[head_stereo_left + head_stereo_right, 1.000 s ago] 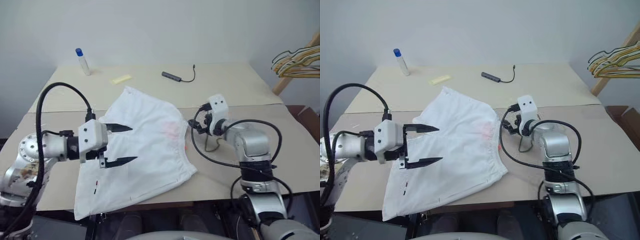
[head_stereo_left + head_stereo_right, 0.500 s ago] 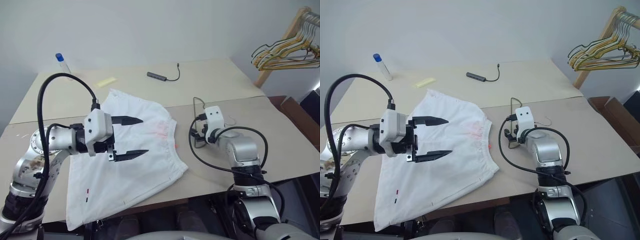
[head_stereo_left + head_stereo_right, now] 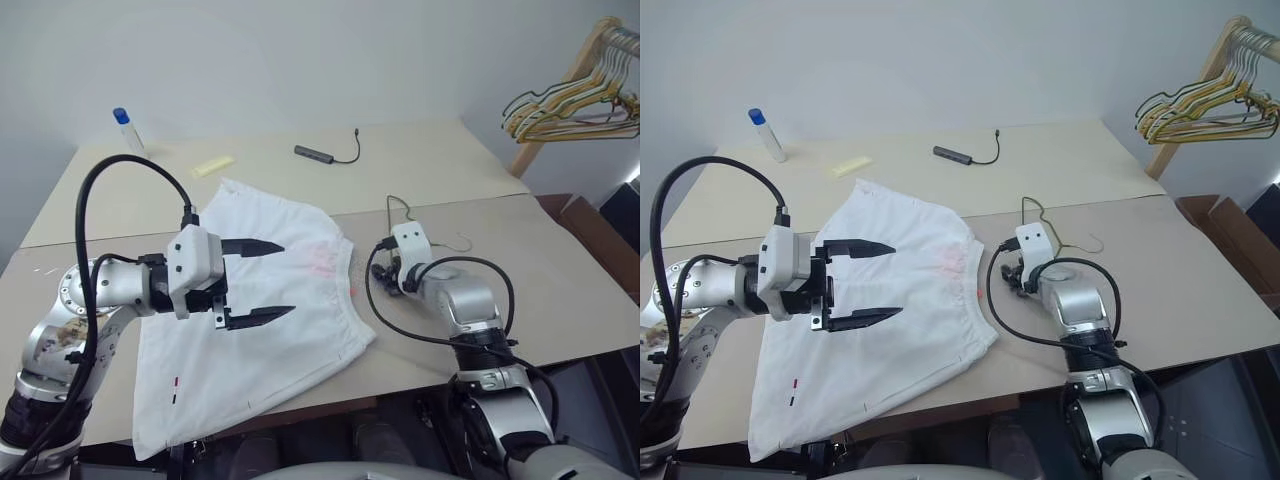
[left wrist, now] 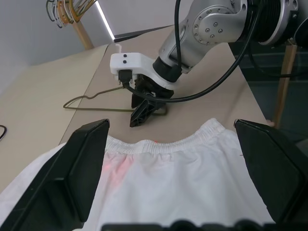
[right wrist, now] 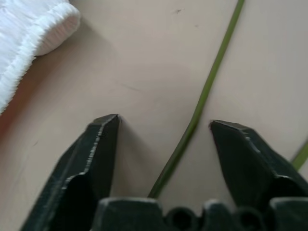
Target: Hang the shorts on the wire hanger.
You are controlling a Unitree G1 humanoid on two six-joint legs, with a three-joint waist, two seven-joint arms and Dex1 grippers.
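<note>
Right gripper (image 5: pixel 163 126) open astride the thin, stiff hanger (image 5: pixel 202 98) lying just beside the shorts' (image 3: pixel 270 320) waistband; left gripper (image 3: pixel 262 281) open above the limp shorts; pinch wire squarely.

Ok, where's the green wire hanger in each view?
Left eye: hanger just beyond the right gripper.
Right eye: hanger right of the shorts.
Left wrist: hanger behind the right gripper.
Right wrist: hanger running between the fingers.
Shared landmark: the shorts' elastic waistband.
</note>
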